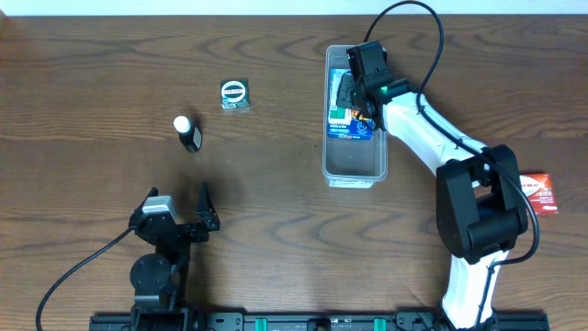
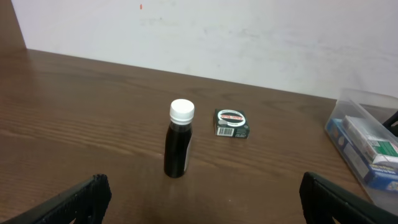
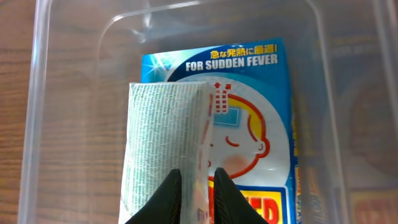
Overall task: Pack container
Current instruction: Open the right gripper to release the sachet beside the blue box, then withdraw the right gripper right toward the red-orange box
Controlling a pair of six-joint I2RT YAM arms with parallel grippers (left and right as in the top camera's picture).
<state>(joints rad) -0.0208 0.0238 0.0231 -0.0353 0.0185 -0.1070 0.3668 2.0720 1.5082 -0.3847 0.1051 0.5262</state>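
Observation:
The container (image 1: 355, 171) is a long clear tub at the table's back right; its wall (image 3: 36, 124) fills the right wrist view. Inside lies a blue fever-patch box (image 3: 249, 118), also seen from above (image 1: 352, 130). On top of it rests a white and green box (image 3: 158, 143), and my right gripper (image 3: 198, 186) is part open just above that box's narrow right edge, down inside the tub (image 1: 355, 92). My left gripper (image 1: 178, 195) stands wide open near the front left, nothing between its fingers (image 2: 208, 198).
A black bottle with a white cap (image 1: 187, 133) (image 2: 179, 146) stands upright ahead of the left gripper. A small dark green box (image 1: 235, 95) (image 2: 231, 122) lies behind it. A red packet (image 1: 538, 193) lies at the right edge.

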